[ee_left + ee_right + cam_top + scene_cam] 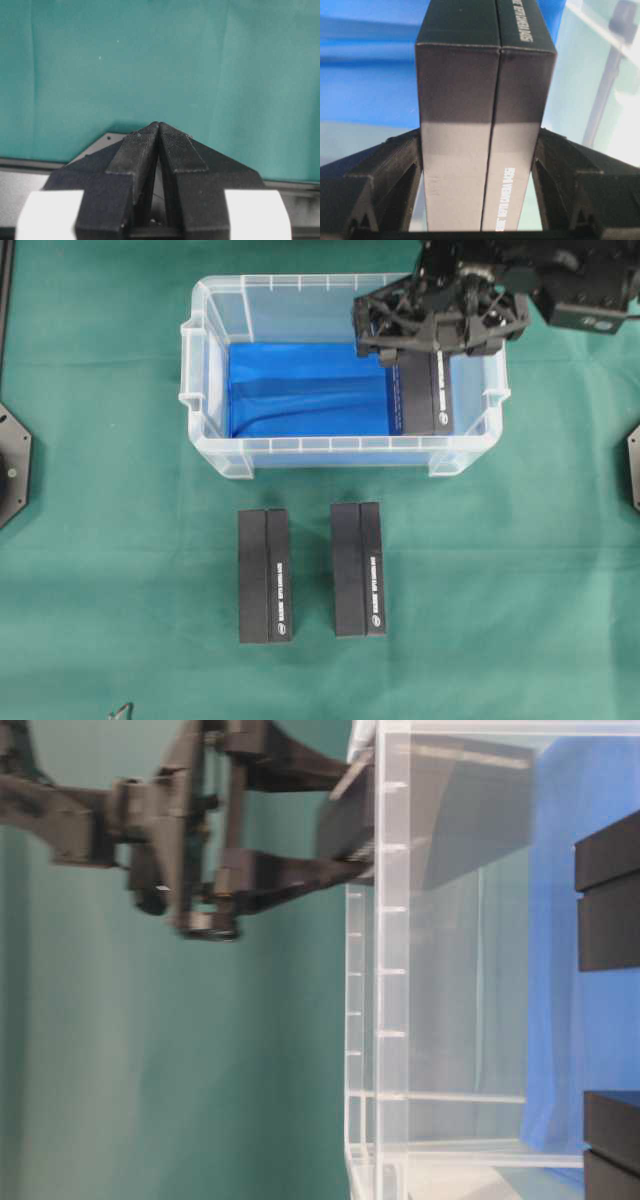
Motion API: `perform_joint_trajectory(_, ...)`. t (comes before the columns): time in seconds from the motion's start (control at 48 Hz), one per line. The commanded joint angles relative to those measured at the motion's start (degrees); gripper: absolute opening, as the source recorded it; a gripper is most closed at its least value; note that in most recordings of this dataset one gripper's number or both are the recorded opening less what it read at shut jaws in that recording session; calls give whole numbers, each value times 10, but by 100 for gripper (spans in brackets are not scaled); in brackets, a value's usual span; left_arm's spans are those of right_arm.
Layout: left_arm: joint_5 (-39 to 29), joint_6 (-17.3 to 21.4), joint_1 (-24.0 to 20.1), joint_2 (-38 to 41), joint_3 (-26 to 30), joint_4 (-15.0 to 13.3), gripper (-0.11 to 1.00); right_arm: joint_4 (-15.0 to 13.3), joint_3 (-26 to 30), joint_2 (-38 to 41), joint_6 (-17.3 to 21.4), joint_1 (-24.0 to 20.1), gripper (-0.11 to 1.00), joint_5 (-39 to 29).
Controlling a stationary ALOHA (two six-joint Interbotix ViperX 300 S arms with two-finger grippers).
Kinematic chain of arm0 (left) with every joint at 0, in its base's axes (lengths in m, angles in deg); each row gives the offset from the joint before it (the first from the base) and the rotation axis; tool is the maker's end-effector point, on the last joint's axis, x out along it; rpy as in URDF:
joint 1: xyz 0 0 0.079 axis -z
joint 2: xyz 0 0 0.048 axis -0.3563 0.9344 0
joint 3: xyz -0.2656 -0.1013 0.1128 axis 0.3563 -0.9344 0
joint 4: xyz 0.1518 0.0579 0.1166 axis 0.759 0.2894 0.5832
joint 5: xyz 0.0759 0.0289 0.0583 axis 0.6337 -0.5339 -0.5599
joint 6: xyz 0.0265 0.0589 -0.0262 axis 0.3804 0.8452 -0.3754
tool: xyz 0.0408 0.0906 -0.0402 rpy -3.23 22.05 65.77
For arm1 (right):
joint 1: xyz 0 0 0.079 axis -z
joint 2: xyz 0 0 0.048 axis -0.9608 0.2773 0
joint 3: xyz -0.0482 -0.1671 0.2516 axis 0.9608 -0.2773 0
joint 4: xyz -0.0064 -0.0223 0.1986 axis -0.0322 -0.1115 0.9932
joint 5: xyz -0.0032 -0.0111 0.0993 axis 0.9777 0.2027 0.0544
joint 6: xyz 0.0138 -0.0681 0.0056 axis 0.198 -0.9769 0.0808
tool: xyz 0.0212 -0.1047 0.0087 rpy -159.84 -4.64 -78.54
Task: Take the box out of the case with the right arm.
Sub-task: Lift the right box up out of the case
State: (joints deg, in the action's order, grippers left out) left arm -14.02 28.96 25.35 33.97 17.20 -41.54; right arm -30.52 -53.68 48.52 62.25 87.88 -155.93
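Right gripper [480, 190] clamped on black box [425, 390] at case's [215, 455] right end, left gripper [159, 131] jaws together, two boxes [265, 575] nearer.

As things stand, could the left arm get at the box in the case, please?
Probably not: the left claw faces bare green cloth, shut, away from the case. The right claw already grips the box from above, blocking access.

Green cloth [120, 570] covers the whole table. Two black boxes lie flat on it, side by side with a gap between them: one on the left [265, 575], one on the right [358, 569], white print along each.
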Motion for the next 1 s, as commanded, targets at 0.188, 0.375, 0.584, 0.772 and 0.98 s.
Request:
perform_joint_trajectory(0.188, 2, 0, -2, -1, 7, 1, 0, -15, 100, -31, -3, -3, 65, -97)
perform_joint_trajectory(0.375, 2, 0, -2, -1, 7, 2, 0, -23, 147, -31, -5, -2, 65, -145)
perform_joint_trajectory(0.584, 2, 0, -2, -2, 7, 2, 0, -24, 176, -31, -5, -3, 65, -176)
perform_joint_trajectory(0.772, 2, 0, -2, -2, 7, 1, 0, -24, 178, -31, -5, -3, 65, -183)
perform_joint_trajectory(0.98, 2, 0, -2, -2, 7, 1, 0, -24, 178, -31, -5, -3, 65, -183)
